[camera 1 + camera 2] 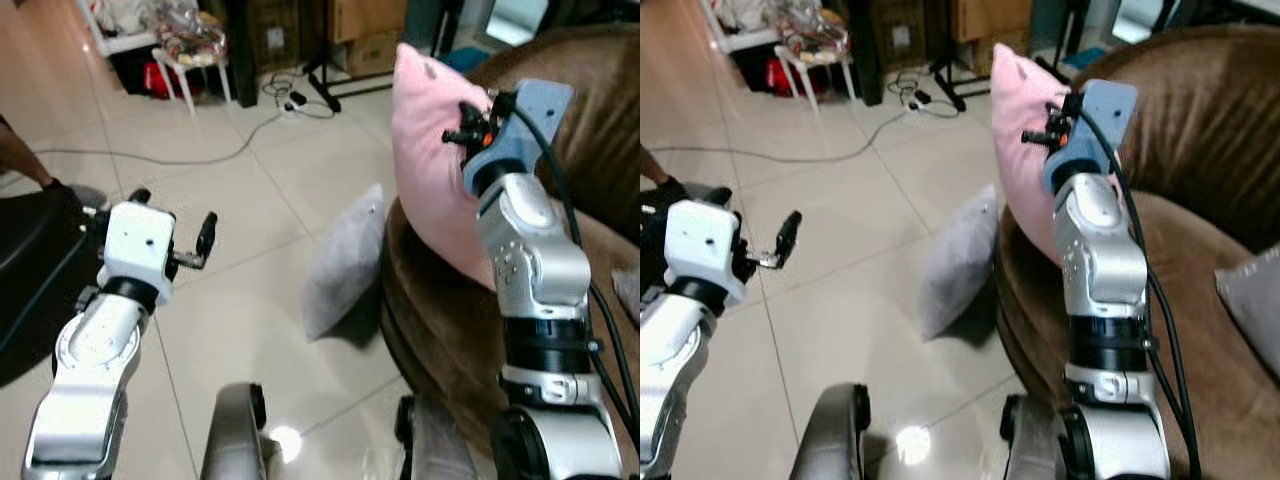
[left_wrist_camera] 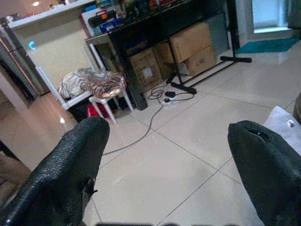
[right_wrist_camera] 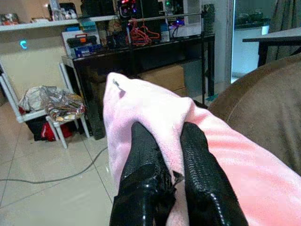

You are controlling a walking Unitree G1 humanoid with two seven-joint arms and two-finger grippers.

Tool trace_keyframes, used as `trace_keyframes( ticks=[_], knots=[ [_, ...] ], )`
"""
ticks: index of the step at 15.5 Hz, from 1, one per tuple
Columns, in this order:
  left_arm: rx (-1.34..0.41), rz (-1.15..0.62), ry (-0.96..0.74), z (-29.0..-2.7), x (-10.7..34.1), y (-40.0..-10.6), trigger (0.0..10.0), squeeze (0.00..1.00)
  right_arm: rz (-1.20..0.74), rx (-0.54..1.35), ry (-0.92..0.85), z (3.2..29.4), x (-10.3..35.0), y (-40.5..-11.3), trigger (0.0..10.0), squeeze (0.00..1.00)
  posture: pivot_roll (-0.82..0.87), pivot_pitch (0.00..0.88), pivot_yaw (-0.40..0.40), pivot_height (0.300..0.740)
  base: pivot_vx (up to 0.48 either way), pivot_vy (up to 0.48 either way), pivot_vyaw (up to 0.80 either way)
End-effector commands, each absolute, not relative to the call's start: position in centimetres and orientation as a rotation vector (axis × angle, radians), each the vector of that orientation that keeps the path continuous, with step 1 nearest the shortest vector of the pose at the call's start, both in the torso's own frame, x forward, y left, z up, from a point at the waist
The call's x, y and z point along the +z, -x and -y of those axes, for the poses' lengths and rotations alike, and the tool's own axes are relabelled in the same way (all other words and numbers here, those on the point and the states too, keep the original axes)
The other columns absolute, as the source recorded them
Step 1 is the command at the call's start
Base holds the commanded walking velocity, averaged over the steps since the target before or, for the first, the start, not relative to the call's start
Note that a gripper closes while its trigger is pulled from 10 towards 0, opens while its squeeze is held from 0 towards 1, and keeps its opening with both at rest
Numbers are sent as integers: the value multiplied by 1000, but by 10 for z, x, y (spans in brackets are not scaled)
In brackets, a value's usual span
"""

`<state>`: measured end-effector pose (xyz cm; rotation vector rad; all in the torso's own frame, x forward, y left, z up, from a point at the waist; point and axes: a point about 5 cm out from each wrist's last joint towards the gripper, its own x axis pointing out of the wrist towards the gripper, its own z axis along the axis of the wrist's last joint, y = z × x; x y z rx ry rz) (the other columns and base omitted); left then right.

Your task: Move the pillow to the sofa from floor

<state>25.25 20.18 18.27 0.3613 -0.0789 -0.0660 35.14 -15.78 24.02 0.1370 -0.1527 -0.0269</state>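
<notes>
Reaching up and forward, the right gripper (image 3: 162, 155) pinches the pink pillow (image 1: 430, 160) over the brown sofa (image 1: 600, 140), while the left gripper (image 1: 190, 240) hovers open above the floor (image 1: 240, 180).

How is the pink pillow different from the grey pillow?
The pink pillow is pinched by the right gripper and held up over the brown sofa; the grey pillow sits on the tiled floor, leaning against the sofa's side, with nothing holding it. The pink one looks bigger in these views. Both are soft, plain cushions standing on edge.
</notes>
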Motion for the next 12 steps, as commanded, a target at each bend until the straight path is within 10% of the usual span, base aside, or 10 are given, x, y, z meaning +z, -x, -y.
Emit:
trace_keyframes(
  ticks=[1,12],
  knots=[
    [-62,73,-370,-202,181,-252,10000,0,177,-39,-127,160,242,-350,10000,0,5,0,-4,626,0,0,0],
    [-84,67,-335,-191,175,-256,10000,0,145,-89,-150,165,227,-338,10000,0,-32,0,34,706,0,0,0]
  ],
)
